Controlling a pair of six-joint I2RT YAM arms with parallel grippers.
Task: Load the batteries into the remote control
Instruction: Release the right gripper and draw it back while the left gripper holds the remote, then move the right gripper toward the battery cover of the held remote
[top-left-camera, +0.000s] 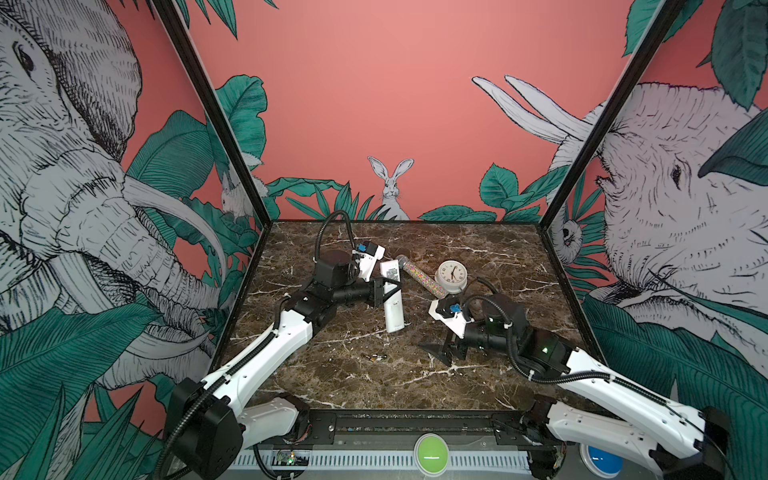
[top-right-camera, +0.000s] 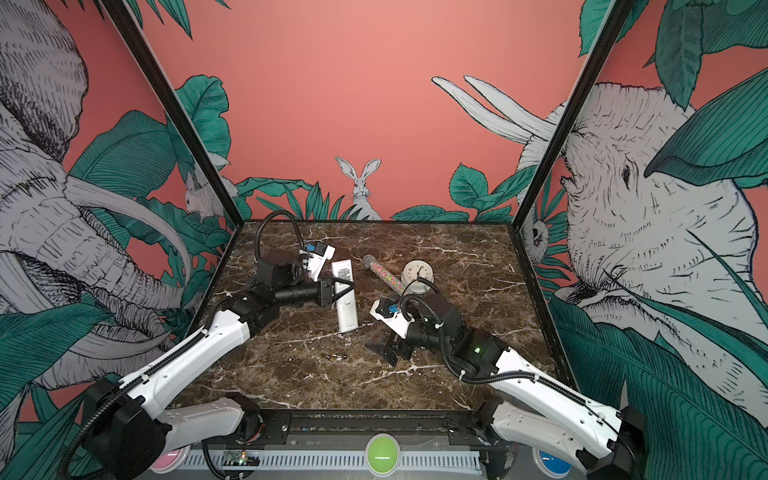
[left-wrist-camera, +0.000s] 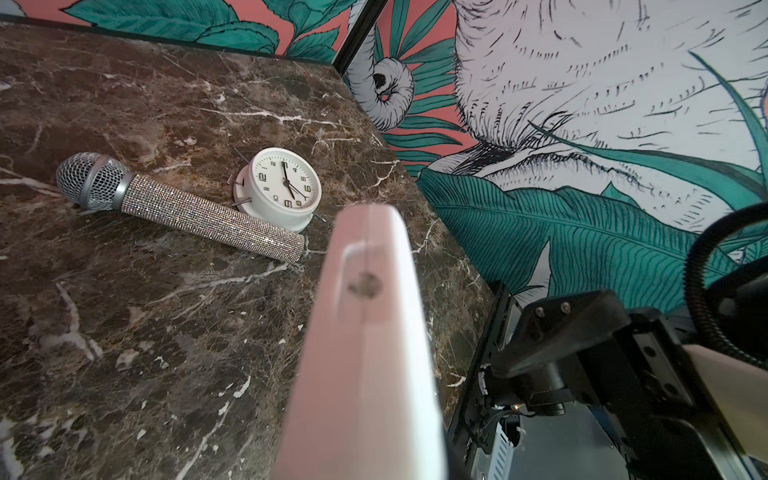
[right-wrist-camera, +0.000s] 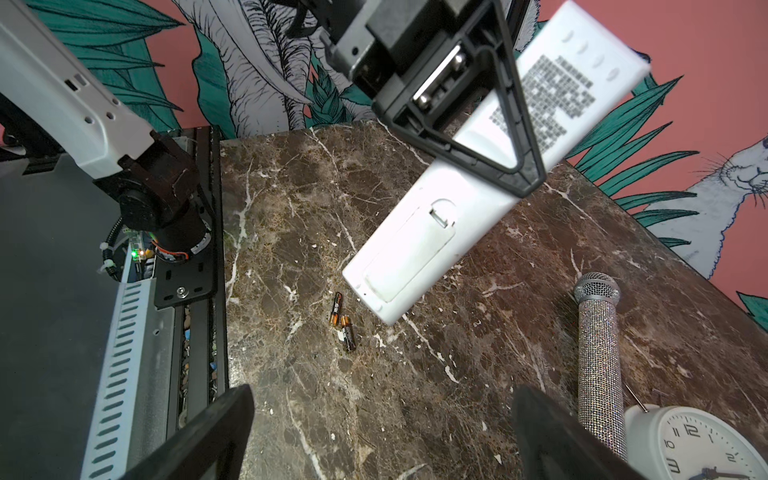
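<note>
Early in the job, judging by the layout: nothing loaded yet. Closed tight on the remote control, about mid-length, the left gripper, holding it tilted with the plain white back and printed label upward, to the left of the white clock, a glittery microphone lying in between. Its lower end is clear of the marble tabletop. On that back, seen from the right wrist, a battery cover apparently still in place, so opening it seems to come first. Spread wide and holding nothing, the right gripper, high over the marble, just nearer the camera than the clock. Loose on the marble, the batteries, close together end to end, nearer the camera than the clock and to its left, apart from both grippers. Left to do: cover off, both cells picked up and seated, cover back on. Count: two batteries, one remote control, one clock, one microphone, two grippers.
</note>
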